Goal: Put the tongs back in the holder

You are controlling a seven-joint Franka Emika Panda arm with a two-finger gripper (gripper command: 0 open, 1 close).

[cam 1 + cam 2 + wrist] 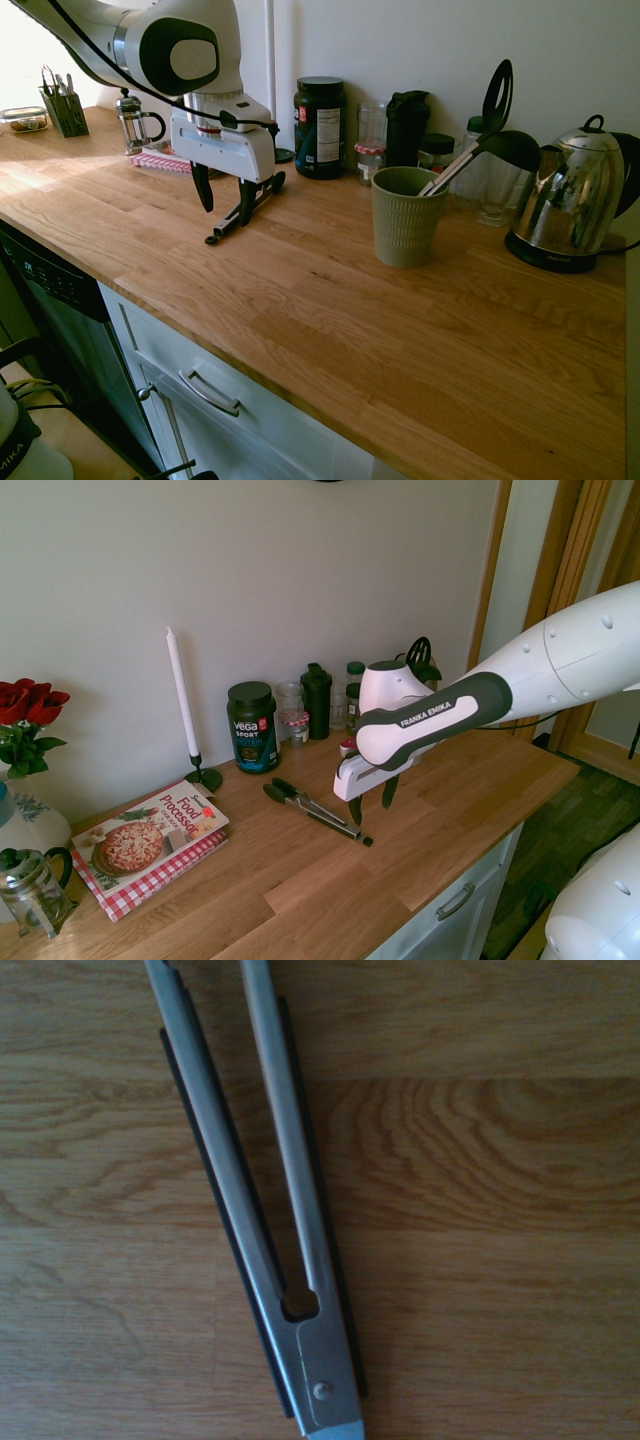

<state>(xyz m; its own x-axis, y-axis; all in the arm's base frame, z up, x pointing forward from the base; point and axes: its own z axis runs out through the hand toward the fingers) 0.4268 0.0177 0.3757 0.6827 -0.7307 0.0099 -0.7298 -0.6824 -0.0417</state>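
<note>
The tongs (pixel 248 207) lie flat on the wooden counter, with their black tips toward the wall and the joined end toward the counter's front edge. In the second exterior view the tongs (pixel 312 807) run slantwise, and in the wrist view the tongs (pixel 268 1210) fill the picture, silvery arms slightly spread. My gripper (pixel 224 197) hangs open just above their joined end, one finger on each side, holding nothing; from the other side the gripper (pixel 371 802) shows the same. The sage-green ribbed holder (pixel 405 217) stands upright to the right, well apart, with a black ladle (pixel 478 152) in it.
A steel kettle (pixel 566 203) stands right of the holder. A dark tub (pixel 320 127), jars and a black shaker line the wall. A French press (pixel 137 121), a cookbook (pixel 150 832) on a checked cloth, a candle (pixel 183 695) and a dark caddy (pixel 63 107) sit at the far end.
</note>
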